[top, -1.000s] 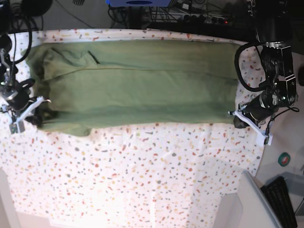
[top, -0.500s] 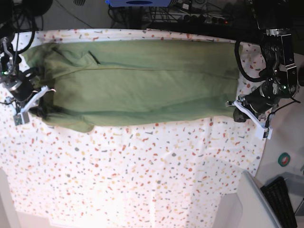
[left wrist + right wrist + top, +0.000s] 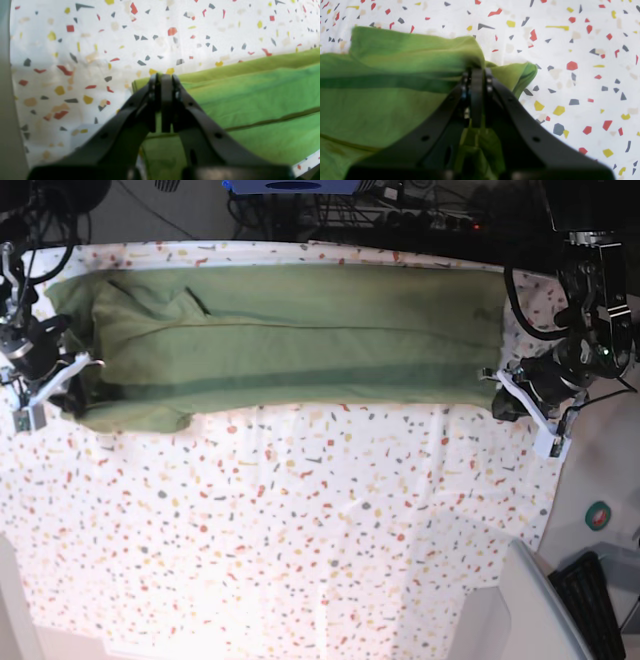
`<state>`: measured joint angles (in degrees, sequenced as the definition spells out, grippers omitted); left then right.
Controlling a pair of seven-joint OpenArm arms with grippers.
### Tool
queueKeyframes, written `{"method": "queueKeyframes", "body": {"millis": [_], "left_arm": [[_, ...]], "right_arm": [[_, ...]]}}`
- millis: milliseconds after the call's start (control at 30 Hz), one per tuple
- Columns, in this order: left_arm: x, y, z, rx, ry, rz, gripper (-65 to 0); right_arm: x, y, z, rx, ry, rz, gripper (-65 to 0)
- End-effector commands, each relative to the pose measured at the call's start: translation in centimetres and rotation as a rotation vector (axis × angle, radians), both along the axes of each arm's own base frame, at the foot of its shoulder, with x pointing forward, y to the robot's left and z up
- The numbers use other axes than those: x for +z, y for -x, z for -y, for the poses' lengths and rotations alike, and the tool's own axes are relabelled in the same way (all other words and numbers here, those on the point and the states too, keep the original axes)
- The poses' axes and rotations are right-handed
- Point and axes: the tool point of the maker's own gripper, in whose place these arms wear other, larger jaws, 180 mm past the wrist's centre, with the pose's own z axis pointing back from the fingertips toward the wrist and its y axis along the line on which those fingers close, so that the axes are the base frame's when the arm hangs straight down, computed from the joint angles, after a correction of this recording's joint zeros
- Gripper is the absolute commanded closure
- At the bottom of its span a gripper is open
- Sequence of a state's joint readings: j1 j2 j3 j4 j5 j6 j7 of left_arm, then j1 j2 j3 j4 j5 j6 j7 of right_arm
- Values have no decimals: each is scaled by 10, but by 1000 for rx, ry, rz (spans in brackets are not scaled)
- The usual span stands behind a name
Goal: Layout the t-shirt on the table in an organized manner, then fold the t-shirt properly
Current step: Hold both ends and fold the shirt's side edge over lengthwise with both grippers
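The olive-green t-shirt [image 3: 290,330] lies as a long band along the far side of the speckled table [image 3: 300,530], with its near long edge lifted and doubled over. At the shirt's right end in the base view, my left gripper [image 3: 495,392] is shut on the shirt. The left wrist view shows the left gripper [image 3: 163,77] pinching a corner edge of the t-shirt [image 3: 250,100]. My right gripper [image 3: 82,375] is shut on the shirt's left end. In the right wrist view the right gripper [image 3: 476,71] clamps bunched cloth of the t-shirt [image 3: 382,100].
Cables and dark equipment [image 3: 400,215] run along the table's far edge. On the plain surface to the right lie a small green round thing [image 3: 598,515] and a black keyboard [image 3: 590,595], beside a grey-white panel [image 3: 525,605].
Both grippers have moved toward the table's far edge, carrying the shirt's near edge with them. The green band now looks narrower, with a dark fold line along it.
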<state>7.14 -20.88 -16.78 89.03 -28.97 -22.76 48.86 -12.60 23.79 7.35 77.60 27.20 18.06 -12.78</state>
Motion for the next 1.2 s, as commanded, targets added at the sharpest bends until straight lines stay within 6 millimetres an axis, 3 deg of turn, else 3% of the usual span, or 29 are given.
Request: {"method": "queueKeyframes", "body": {"millis": [0,267,633,867,1167], "left_arm": [[16,-11,-5,-5,-9,54,0],[14,-4,-17,-9,-46,3,0],[3,14,-13,-81,-60,-38,0],[-4,24,-14,-84,-63,-64,0],[-9,34,-20,-91,-82,-94,0]], "right_arm": [[14,-10,6,5,8,45,0],[9,-3,6,2,9,21,0],[9,20,23,-66,11,-22,0],[0,30,14,-70,-11,-49,0],[8,38,6,-51,-7,-38,0]]}}
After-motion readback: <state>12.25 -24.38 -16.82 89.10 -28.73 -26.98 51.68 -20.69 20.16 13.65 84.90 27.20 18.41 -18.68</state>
